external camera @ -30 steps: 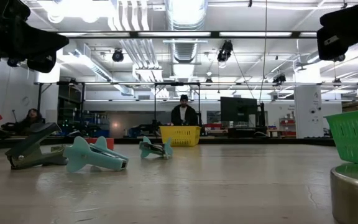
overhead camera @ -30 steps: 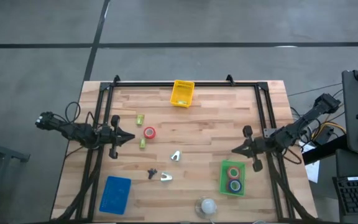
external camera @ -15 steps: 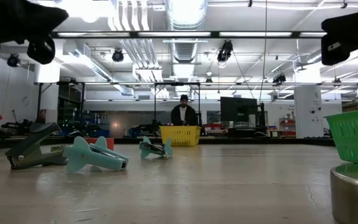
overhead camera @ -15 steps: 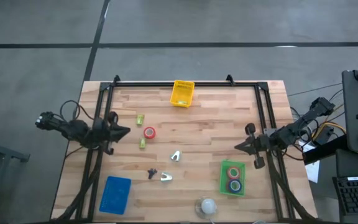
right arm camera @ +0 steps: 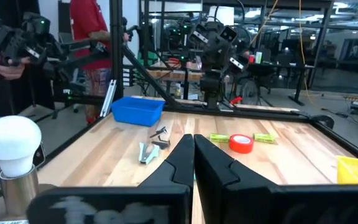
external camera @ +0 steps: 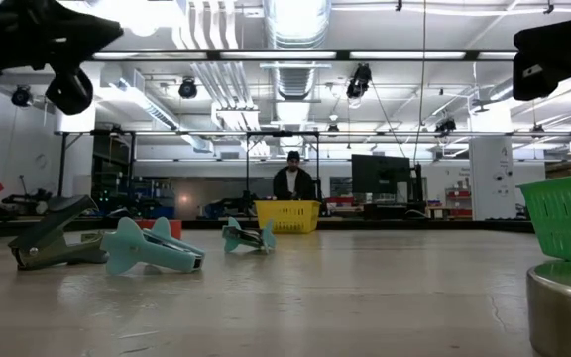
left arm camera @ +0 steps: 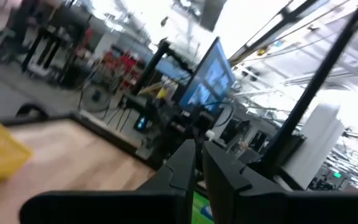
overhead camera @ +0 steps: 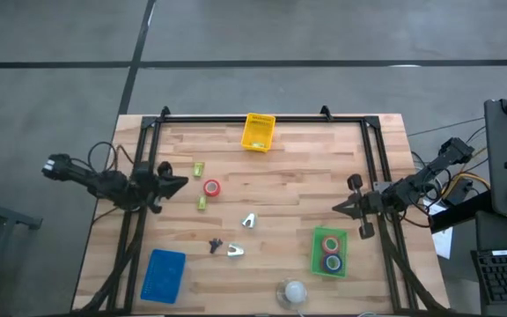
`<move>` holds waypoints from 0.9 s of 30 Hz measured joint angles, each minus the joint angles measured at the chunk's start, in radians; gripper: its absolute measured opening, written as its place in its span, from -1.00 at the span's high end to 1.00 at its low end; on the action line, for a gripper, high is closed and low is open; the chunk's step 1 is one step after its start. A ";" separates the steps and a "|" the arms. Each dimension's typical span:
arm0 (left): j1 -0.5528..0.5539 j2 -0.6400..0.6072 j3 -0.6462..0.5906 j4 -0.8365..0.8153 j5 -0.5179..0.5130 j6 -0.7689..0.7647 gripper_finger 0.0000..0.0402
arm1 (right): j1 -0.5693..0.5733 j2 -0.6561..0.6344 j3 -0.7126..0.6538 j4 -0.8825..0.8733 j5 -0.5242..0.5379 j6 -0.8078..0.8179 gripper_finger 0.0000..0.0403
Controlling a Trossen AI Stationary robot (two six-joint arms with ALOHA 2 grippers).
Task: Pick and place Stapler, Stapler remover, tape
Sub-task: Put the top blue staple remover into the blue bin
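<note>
Tabletop (overhead camera: 280,189) of wood slats carried everything. Left gripper (overhead camera: 178,183) hovered over the left edge, fingers pressed together on nothing, tips pointing at the red tape roll (overhead camera: 211,187) just beside them. Blue tray (overhead camera: 164,273) sat at the near-left corner. Two small green staplers (overhead camera: 199,168) lay either side of that red roll, one toward the far edge, one nearer. Dark staple remover (overhead camera: 216,246) and two pale staple removers (overhead camera: 249,220) lay around the tabletop's middle, apart from each other. Yellow tray (overhead camera: 258,132) stood at the far edge's middle. White bulb on a metal base (overhead camera: 294,291) sat at the near edge. Green tray (overhead camera: 328,251) near the right edge held a red roll (overhead camera: 329,244) and a blue roll (overhead camera: 331,262). Right gripper (overhead camera: 339,210) hung by the right edge, jaws closed, empty.
</note>
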State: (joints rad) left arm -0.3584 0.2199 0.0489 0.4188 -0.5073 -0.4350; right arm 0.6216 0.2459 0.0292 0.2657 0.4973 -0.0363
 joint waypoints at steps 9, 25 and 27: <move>0.001 0.254 0.065 0.048 -0.048 -0.107 0.36 | 0.000 0.000 0.000 0.000 0.000 0.007 0.96; 0.003 0.645 0.361 0.032 0.054 -0.108 0.14 | 0.000 -0.001 0.000 0.000 0.000 0.007 0.96; 0.003 0.688 0.386 0.016 0.056 -0.151 0.14 | 0.000 -0.001 0.000 0.000 0.000 0.010 0.96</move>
State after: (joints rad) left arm -0.3550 0.9075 0.4348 0.4343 -0.4516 -0.5862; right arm 0.6216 0.2446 0.0292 0.2653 0.4976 -0.0266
